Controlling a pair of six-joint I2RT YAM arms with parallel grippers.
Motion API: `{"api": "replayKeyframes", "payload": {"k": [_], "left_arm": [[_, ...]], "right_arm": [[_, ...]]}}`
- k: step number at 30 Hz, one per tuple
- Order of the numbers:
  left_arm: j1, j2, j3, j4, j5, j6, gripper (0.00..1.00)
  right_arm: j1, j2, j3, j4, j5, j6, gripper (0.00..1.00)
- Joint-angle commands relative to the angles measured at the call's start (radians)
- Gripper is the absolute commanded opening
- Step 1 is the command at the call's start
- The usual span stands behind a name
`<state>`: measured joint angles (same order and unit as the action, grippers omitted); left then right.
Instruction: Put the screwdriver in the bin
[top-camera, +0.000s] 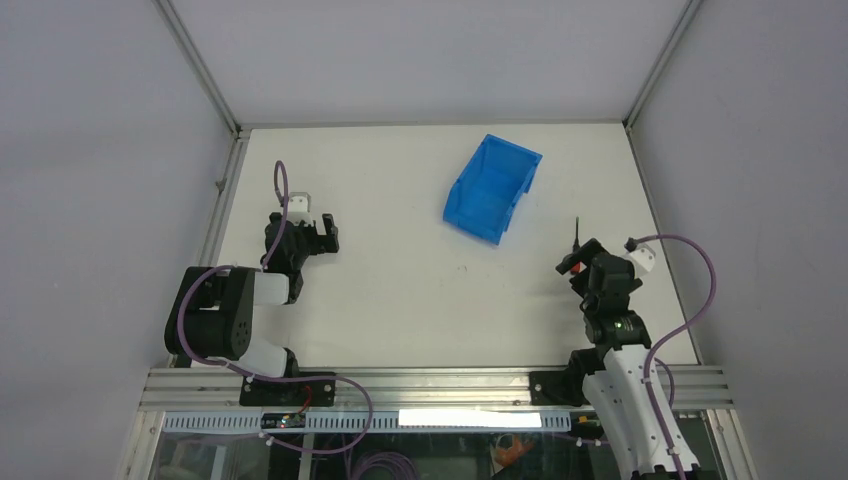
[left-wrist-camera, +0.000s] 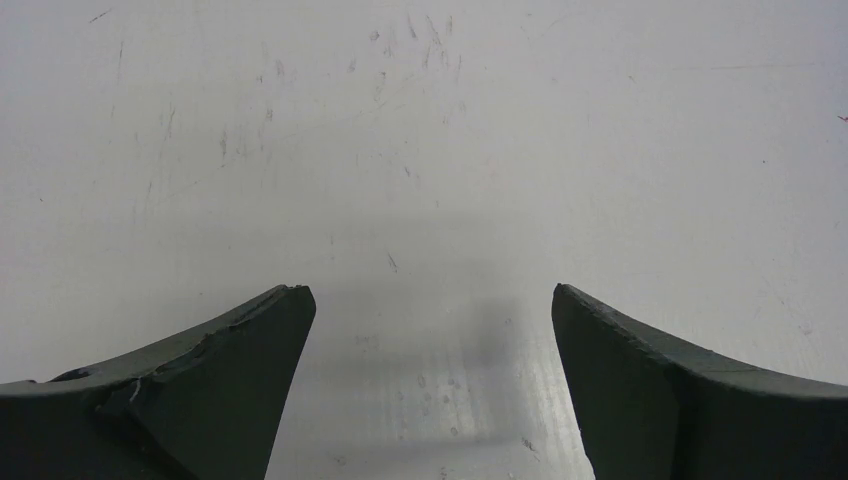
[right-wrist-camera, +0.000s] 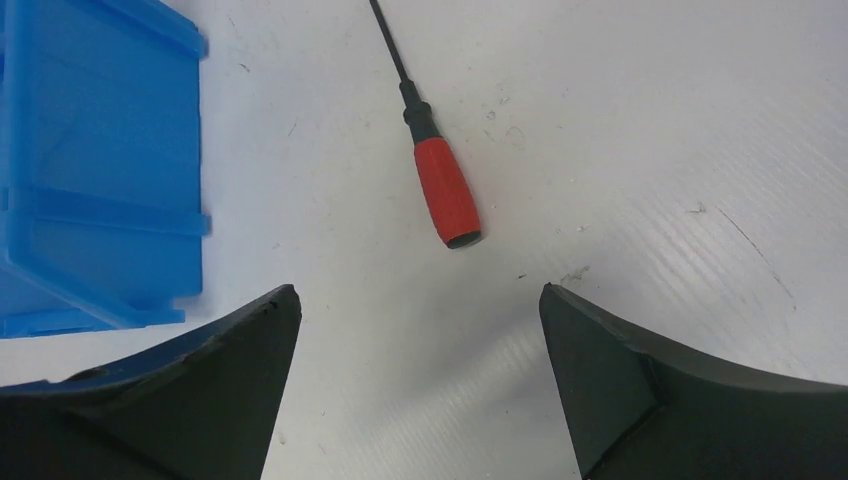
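Lying just beyond right pincer (right-wrist-camera: 415, 300): screwdriver (right-wrist-camera: 441, 192)

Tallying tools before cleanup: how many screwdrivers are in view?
1. The screwdriver lies on the table, just ahead of the open right tool and to the right of the bin. The bin's walls may hide a little of its inside.

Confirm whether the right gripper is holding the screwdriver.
No, the screwdriver lies on the table, untouched, ahead of the open right gripper.
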<state>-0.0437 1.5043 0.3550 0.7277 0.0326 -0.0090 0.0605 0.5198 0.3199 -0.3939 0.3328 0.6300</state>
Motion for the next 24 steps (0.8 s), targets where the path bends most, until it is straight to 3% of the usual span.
{"api": "replayKeyframes", "payload": {"k": [1,5,9,16,24], "left_arm": [[0.013,0.004,0.025,0.082,0.022,-0.006,0.99],[0.013,0.002,0.025,0.083,0.023,-0.006,0.99],[0.013,0.002,0.025,0.082,0.021,-0.006,0.99],[0.014,0.003,0.025,0.082,0.022,-0.006,0.99],[0.014,0.002,0.025,0.081,0.023,-0.007,0.99]], "right_arm": [[-0.004,-0.025,0.061,0.008,0.023,-0.027,0.94],[-0.005,0.064,0.172,-0.034,0.064,-0.104,0.95],[-0.008,0.314,0.364,-0.101,0.096,-0.192,0.98],[-0.092,0.764,0.707,-0.279,-0.147,-0.310,0.99],[-0.141,1.096,0.762,-0.310,-0.203,-0.357,0.97]]}}
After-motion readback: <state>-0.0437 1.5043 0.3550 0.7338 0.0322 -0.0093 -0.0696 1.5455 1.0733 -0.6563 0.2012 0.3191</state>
